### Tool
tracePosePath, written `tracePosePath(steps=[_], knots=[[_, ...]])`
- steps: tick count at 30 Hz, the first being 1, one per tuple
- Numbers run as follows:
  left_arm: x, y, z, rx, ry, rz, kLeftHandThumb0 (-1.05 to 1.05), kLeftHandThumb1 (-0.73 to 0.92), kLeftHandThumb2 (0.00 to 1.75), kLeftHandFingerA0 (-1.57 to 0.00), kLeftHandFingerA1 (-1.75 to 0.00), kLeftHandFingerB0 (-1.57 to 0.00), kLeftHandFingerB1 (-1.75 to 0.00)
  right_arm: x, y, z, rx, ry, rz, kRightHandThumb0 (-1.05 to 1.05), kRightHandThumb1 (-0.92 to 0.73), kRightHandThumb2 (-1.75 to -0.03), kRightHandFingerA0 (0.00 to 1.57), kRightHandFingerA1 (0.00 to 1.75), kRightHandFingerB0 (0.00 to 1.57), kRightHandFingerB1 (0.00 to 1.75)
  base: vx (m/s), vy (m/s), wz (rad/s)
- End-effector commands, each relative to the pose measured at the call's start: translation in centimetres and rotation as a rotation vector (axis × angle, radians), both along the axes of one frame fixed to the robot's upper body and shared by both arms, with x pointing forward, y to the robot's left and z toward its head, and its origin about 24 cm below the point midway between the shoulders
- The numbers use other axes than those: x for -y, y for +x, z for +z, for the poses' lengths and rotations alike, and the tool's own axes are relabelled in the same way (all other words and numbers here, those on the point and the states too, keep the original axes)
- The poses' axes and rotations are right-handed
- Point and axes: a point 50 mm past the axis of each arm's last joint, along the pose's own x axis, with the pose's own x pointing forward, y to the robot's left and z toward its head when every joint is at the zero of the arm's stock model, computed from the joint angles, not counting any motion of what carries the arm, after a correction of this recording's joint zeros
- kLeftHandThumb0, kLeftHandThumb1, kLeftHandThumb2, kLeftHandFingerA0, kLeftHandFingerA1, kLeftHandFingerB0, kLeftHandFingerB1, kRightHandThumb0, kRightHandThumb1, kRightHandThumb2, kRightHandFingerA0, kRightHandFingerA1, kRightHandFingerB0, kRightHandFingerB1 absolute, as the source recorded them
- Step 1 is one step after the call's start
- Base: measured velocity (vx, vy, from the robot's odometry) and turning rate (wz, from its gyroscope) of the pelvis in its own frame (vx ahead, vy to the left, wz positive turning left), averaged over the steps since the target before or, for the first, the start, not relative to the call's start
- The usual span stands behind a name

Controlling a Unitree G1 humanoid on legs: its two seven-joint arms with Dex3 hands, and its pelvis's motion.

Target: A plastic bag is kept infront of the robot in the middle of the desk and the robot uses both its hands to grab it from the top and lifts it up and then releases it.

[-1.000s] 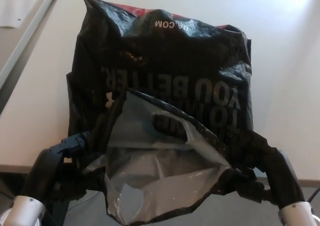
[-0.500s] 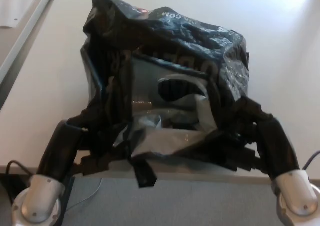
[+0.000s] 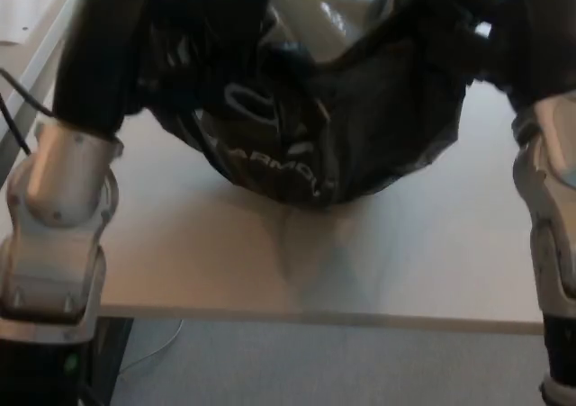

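- Plastic bag: black, glossy film, crumpled, with heavy folds and creases across its whole surface.
- White lettering on the near face, partly readable as "ARMOU", curving along the lower left of the belly; a white oval outline mark sits just above it.
- Pale grey inner surface shows at the top, where the mouth gapes toward the camera, catching a bright highlight.
- Pose: hanging, bunched at the top corners left and right, the middle sagging into a rounded belly.
- Place: centre of the scene, upper half; top cut off by the frame edge.
- Whether the lowest point touches the surface beneath cannot be told.
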Motion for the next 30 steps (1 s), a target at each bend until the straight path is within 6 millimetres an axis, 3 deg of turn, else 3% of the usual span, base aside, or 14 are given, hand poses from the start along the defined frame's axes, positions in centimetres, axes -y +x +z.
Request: tracePosePath(steps=[1, 9, 16, 17, 18, 19, 20, 21, 22, 23, 27, 28, 30], knots=[[-1.0, -1.4, 7.3, 0.149, -0.110, 0.065, -0.31, 0.46, 0.87, -1.29, -1.44, -1.07, -1.32, 0.4, -0.9, 7.0, 0.144, 0.080, 0.057, -0.36, -0.50, -0.86, 1.22, 1.44, 0.96, 1.30, 0.00, 0.000, 0.00], [-1.3, -1.5, 7.5, 0.127, -0.144, 0.042, -0.32, 0.47, 0.86, -1.29, -1.44, -1.07, -1.33, 1.2, -1.4, 7.8, 0.152, 0.147, 0.038, -0.38, -0.49, -0.85, 1.19, 1.43, 0.95, 1.30, 0.00, 0.000, 0.00], [-0.5, -3.7, 6.9, 0.217, -0.132, -0.008, -0.31, 0.43, 0.85, -1.27, -1.43, -1.08, -1.33, 1.5, -3.7, 7.5, 0.225, 0.163, 0.028, -0.42, -0.44, -0.84, 1.19, 1.43, 0.98, 1.31, 0.00, 0.000, 0.00], [-0.4, -3.8, 6.9, 0.222, -0.131, -0.011, -0.32, 0.43, 0.85, -1.28, -1.44, -1.09, -1.33, 1.5, -3.9, 7.5, 0.227, 0.156, 0.030, -0.36, -0.65, -0.58, 0.89, 1.75, 0.68, 1.72, 0.00, 0.000, 0.00], [-0.3, -3.9, 6.9, 0.224, -0.135, -0.014, -0.28, 0.63, 0.58, -1.00, -1.75, -0.78, -1.74, 1.5, -4.3, 7.4, 0.221, 0.163, 0.049, -0.40, -0.44, -0.83, 1.21, 1.44, 0.97, 1.31, 0.00, 0.000, 0.00], [-0.2, -4.1, 6.9, 0.230, -0.126, -0.003, -0.30, 0.43, 0.84, -1.28, -1.43, -1.10, -1.33, 1.5, -4.7, 7.3, 0.208, 0.174, 0.068, -0.39, -0.44, -0.83, 1.21, 1.44, 0.96, 1.30, 0.00, 0.000, 0.00], [-0.1, -4.1, 6.8, 0.234, -0.119, -0.003, -0.28, 0.43, 0.85, -1.29, -1.43, -1.10, -1.32, 1.5, -5.0, 7.2, 0.205, 0.176, 0.089, -0.37, -0.45, -0.84, 1.22, 1.43, 0.96, 1.29, 0.00, 0.000, 0.00], [-0.1, -4.1, 6.7, 0.231, -0.117, -0.011, -0.25, 0.64, 0.58, -0.99, -1.75, -0.78, -1.71, 1.5, -5.2, 7.1, 0.201, 0.178, 0.106, -0.36, -0.45, -0.84, 1.23, 1.43, 0.97, 1.28, 0.00, 0.000, 0.00], [0.0, -4.1, 6.6, 0.224, -0.116, -0.022, -0.25, 0.64, 0.58, -0.99, -1.75, -0.78, -1.71, 1.5, -5.3, 7.0, 0.195, 0.183, 0.120, -0.36, -0.45, -0.84, 1.23, 1.43, 0.97, 1.28, 0.00, 0.000, 0.00], [0.0, -4.1, 6.5, 0.207, -0.116, -0.028, -0.31, 0.44, 0.85, -1.27, -1.43, -1.08, -1.32, 1.5, -5.5, 7.0, 0.199, 0.174, 0.114, -0.36, -0.45, -0.85, 1.24, 1.42, 0.96, 1.26, 0.00, 0.000, 0.00], [-0.1, -3.8, 6.3, 0.210, -0.089, -0.017, -0.33, 0.45, 0.85, -1.27, -1.44, -1.07, -1.33, 1.5, -6.0, 7.0, 0.199, 0.167, 0.123, -0.36, -0.45, -0.85, 1.22, 1.41, 0.95, 1.25, 0.00, 0.000, 0.00], [-0.2, -3.4, 6.1, 0.193, -0.077, 0.011, -0.33, 0.64, 0.59, -0.99, -1.75, -0.77, -1.73, 1.5, -5.7, 7.0, 0.188, 0.169, 0.126, -0.34, -0.46, -0.84, 1.19, 1.41, 0.96, 1.27, 0.00, 0.000, 0.00], [-0.3, -3.1, 5.9, 0.206, -0.048, 0.058, -0.32, 0.64, 0.59, -0.99, -1.75, -0.77, -1.71, 1.5, -5.5, 6.9, 0.175, 0.168, 0.122, -0.34, -0.46, -0.85, 1.19, 1.41, 0.95, 1.26, 0.00, 0.000, 0.00]])
